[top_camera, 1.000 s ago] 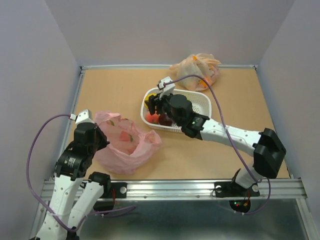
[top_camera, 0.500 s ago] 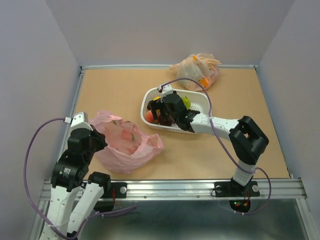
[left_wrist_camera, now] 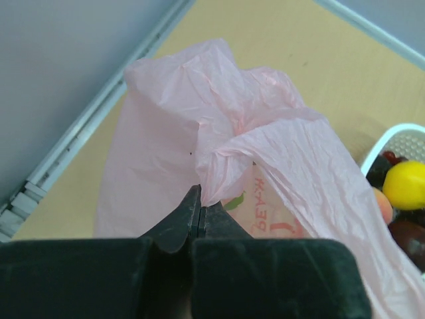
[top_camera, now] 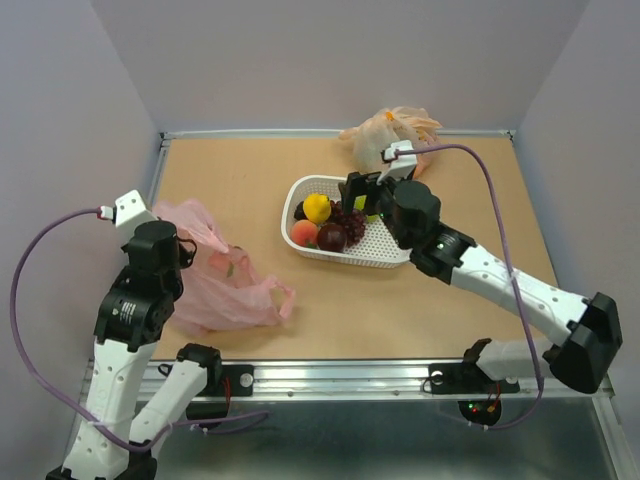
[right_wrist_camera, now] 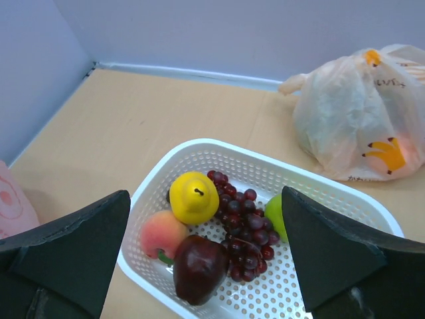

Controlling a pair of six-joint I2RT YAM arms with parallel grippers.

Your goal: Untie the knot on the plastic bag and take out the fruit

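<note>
Overhead, the plastic bag (top_camera: 215, 292) lies crumpled at the left of the bench (top_camera: 230, 180), in the lower left of that view, close to the white basket (top_camera: 392, 256) at the middle. The left gripper (left_wrist_camera: 199, 194) has its jaws pressed together on a fold of the thin pink film. In the left wrist view the plastic rises from that pinch and drapes away toward the upper left and the right edge of the frame. Red and green print shows through the film just right of the pinch. Whether the handle loops are tied cannot be told from any view.

The fruit sits in the basket, not in the pink bag. In the right wrist view a yellow pear (right_wrist_camera: 192, 196) is at the middle, and an orange-pink peach (right_wrist_camera: 161, 234) is at its lower left. A dark plum (right_wrist_camera: 198, 266) lies below them, touching the peach. A dark red grape bunch (right_wrist_camera: 246, 229) runs down the middle, just beside the pear, with a green round fruit (right_wrist_camera: 273, 216) at its right.

The right gripper (right_wrist_camera: 204, 198) hangs above the basket with its fingers spread wide, one at each lower corner of its wrist view, holding nothing. A pale orange-beige bag (right_wrist_camera: 358, 119) stands on the bench beyond the basket, in the upper right of that frame, near the back wall.
</note>
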